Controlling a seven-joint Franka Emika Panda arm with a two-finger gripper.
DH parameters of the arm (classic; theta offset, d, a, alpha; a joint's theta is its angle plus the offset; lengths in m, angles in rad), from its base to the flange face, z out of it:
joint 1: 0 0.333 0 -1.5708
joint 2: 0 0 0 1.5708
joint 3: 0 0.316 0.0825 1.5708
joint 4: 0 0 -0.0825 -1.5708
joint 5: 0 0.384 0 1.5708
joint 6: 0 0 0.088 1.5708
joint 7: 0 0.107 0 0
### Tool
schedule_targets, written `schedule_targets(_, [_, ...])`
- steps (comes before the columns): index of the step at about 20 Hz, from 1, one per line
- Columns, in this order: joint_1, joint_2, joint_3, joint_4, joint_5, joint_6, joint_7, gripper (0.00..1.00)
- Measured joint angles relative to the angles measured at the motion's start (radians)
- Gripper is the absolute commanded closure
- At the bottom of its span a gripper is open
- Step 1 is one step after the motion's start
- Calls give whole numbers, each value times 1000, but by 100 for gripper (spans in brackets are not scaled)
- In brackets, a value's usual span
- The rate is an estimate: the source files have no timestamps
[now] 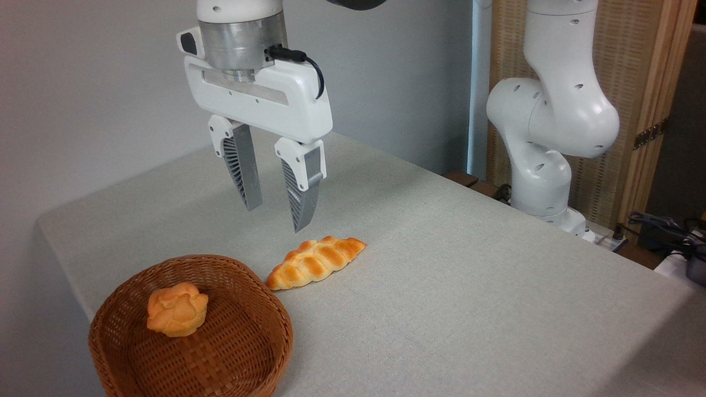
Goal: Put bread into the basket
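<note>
The bread (177,309), a small lumpy golden-orange bun, lies inside the basket (251,358), a round brown wicker one at the table's front left corner. My gripper (274,214) hangs in the air above and behind the basket, well clear of the bun. Its two grey ribbed fingers (242,168) are spread apart with nothing between them.
A longer braided golden loaf (315,261) lies on the grey table (469,286) just right of the basket's far rim, below my fingertips. The arm's white base (543,165) stands at the table's far right edge, with cables (656,223) beyond it.
</note>
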Motion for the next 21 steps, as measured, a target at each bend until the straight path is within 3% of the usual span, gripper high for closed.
schedule_targets(11, [-10,0,-5,24,-1,-29,0,0])
schedule_targets(17, [-10,1,-5,26,-1,-76,109,0])
schedule_targets(21, [-10,2,-5,35,-1,-77,118,0])
